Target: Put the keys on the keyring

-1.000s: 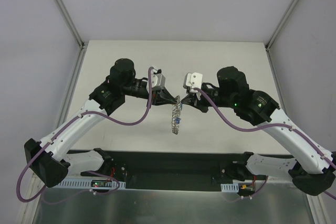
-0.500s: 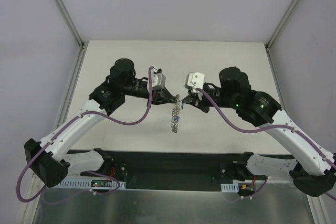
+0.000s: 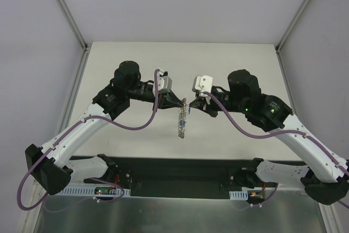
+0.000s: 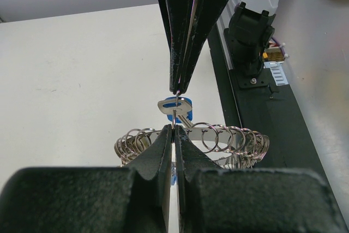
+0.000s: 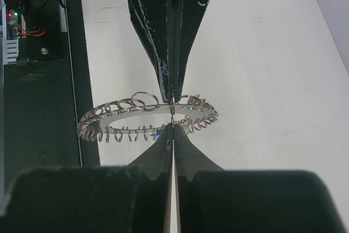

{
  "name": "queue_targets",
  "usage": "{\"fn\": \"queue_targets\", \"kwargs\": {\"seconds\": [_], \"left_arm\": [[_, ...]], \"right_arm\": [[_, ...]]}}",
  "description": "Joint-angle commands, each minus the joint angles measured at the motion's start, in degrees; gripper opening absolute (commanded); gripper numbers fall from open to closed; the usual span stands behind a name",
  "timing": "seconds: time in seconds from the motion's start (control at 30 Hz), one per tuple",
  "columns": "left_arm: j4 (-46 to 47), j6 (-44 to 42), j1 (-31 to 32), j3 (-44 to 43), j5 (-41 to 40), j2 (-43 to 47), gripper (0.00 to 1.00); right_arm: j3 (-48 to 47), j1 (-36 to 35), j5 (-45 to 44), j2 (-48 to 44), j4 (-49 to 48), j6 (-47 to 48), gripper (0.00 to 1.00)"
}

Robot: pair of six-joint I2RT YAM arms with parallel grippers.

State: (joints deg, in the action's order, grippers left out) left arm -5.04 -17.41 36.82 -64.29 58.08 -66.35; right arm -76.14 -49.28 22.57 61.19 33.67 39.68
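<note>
Keyring (image 3: 181,123) suspended above the white table (image 3: 142,62), near its middle, between two grippers that meet tip to tip from opposite sides. Left gripper (image 3: 182,103): jaws clenched on the upper part of the rim, with the ring hanging edge-on below it in the top view. Right gripper (image 3: 191,106): jaws likewise pressed tight together, nipping a thin wire loop that stands on the same stretch of rim, just across from the left fingertips. From the wrist cameras the ring appears as a flat grey band with a wide central hole, its outer edge crowded with small wire loops (image 4: 218,135) that overlap one another. One blue-headed key (image 4: 177,105) sits against the rim directly between the two sets of fingertips, its head just beside the thin loop pinched by the right gripper; whether it is threaded on cannot be told. A further speck of blue shows beneath the band in the right wrist view, too small to identify. Black base rail (image 3: 180,175) runs along the near table edge, and purple cables (image 3: 136,126) loop along each arm
</note>
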Motion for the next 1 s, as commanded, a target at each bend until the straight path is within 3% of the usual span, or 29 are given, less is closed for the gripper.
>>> {"fn": "queue_targets", "kwargs": {"seconds": [0.0,0.97], "left_arm": [[3.6,-0.8,0.5,-1.9,2.2,1.4,0.0],[3.6,-1.3,0.5,-2.1,2.0,0.5,0.0]], "right_arm": [[-0.6,-0.2,0.9,0.1,-1.7,0.0,0.01],[-0.7,-0.2,-1.5,-0.2,-0.8,0.6,0.01]]}}
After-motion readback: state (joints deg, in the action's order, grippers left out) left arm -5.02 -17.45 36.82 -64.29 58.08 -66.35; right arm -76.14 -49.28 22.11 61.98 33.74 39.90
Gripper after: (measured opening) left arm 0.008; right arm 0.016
